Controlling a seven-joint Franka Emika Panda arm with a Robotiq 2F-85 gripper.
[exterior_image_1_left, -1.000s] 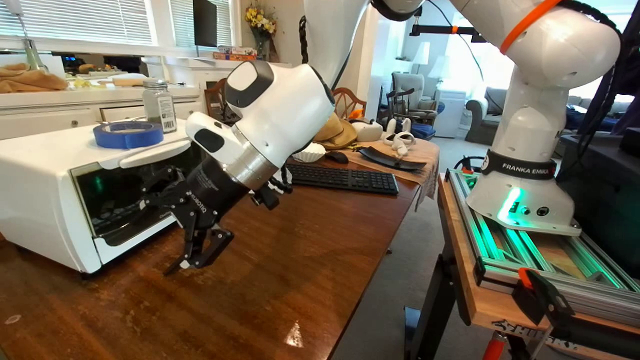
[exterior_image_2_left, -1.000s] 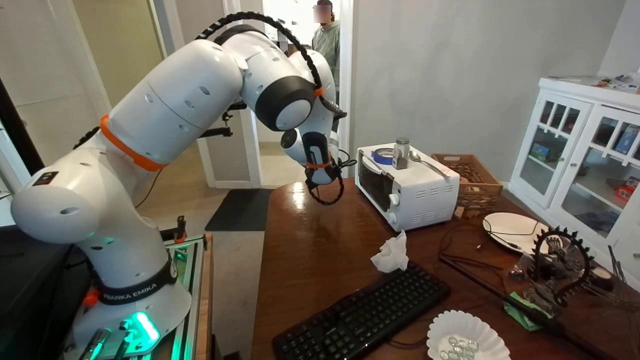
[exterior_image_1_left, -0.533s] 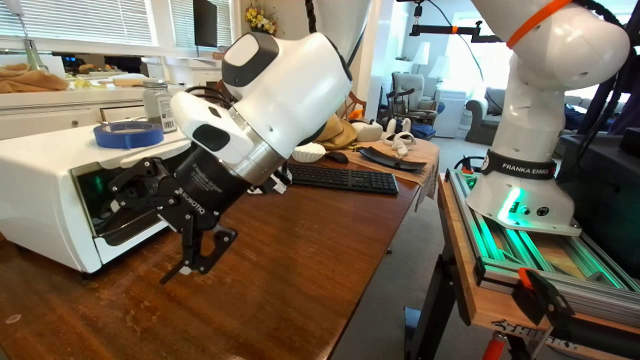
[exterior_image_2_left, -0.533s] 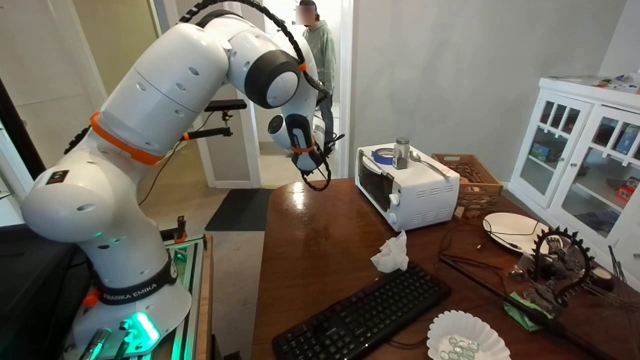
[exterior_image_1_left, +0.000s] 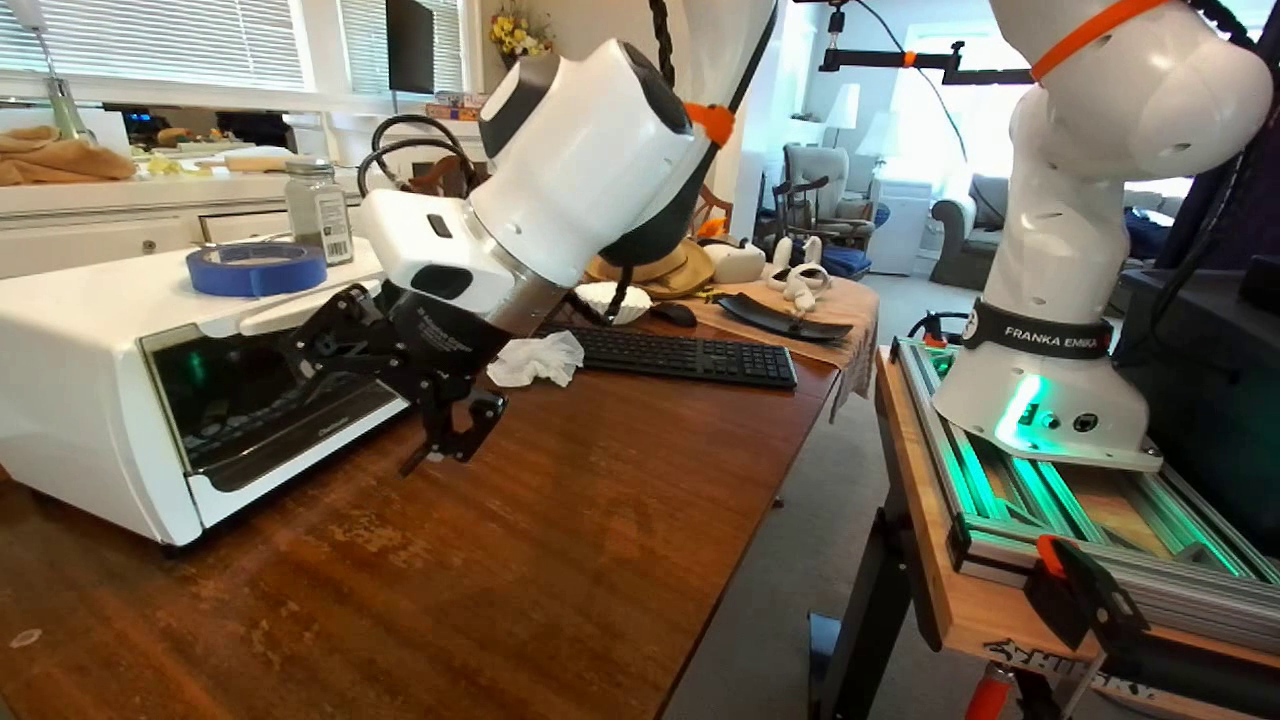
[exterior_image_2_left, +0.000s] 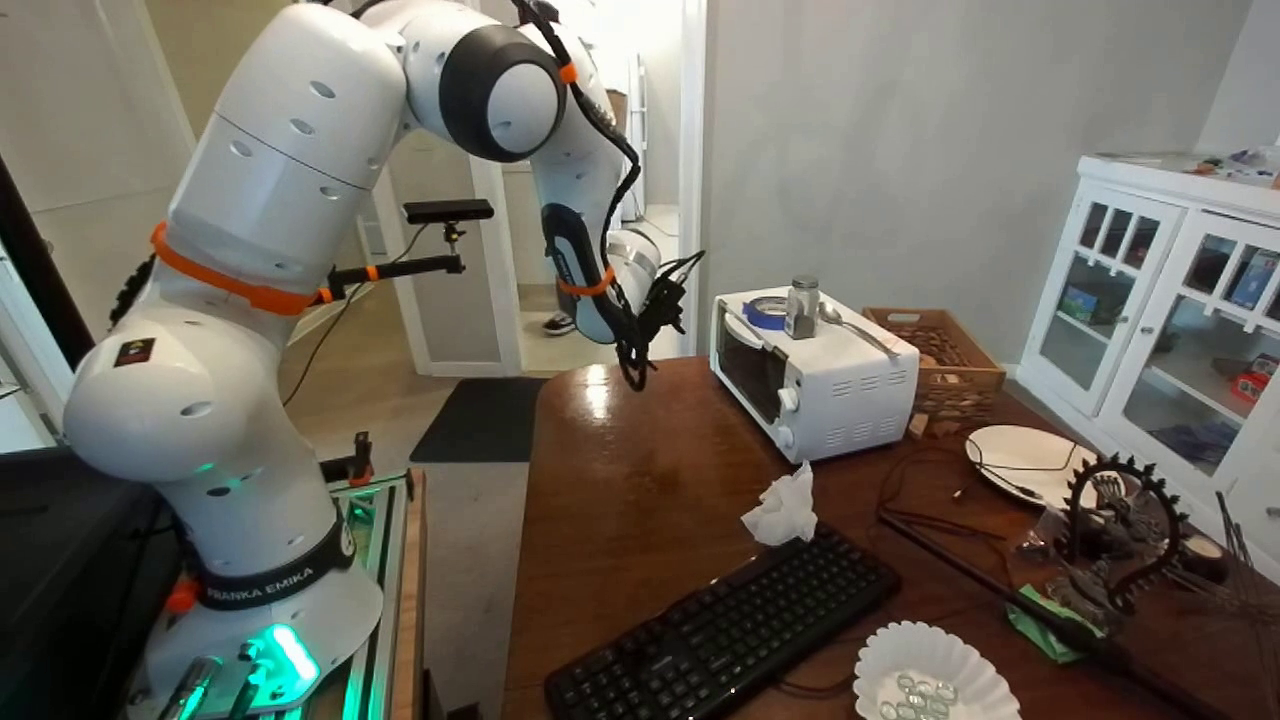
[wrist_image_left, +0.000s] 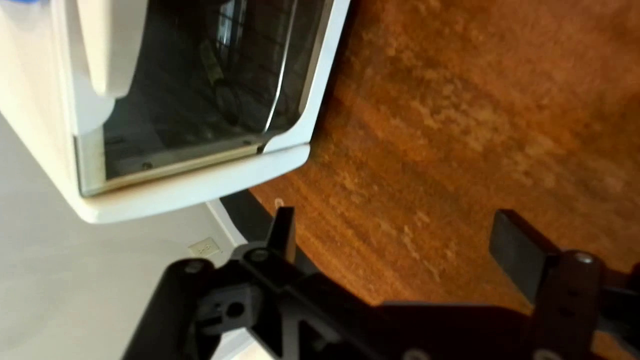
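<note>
While nothing sits between its fingers, the claw (wrist_image_left: 395, 227) hangs spread wide and tilted downward, with the table (exterior_image_1_left: 480, 570) below its tips. Nearest to it is the oven (exterior_image_2_left: 838, 388), off to one side with its front facing the claw; no contact shows. It is boxy and probably rather heavy and stiff, with smooth sides that would likely slip if clutched. Its dark glass (wrist_image_left: 185, 95) seems the fragile part, best not pressed. The better hold looks to be the white handle (wrist_image_left: 112, 47) along the door's upper edge, rigid and narrow enough to fit between the spread fingers. Beyond that from the claw, on the oven's top, lies the tape (exterior_image_1_left: 257, 273), with the jar (exterior_image_1_left: 322, 217) upright behind it. Well apart from the claw are the tissue (exterior_image_2_left: 785, 508) and, just beside it, the keyboard (exterior_image_2_left: 725, 628).
</note>
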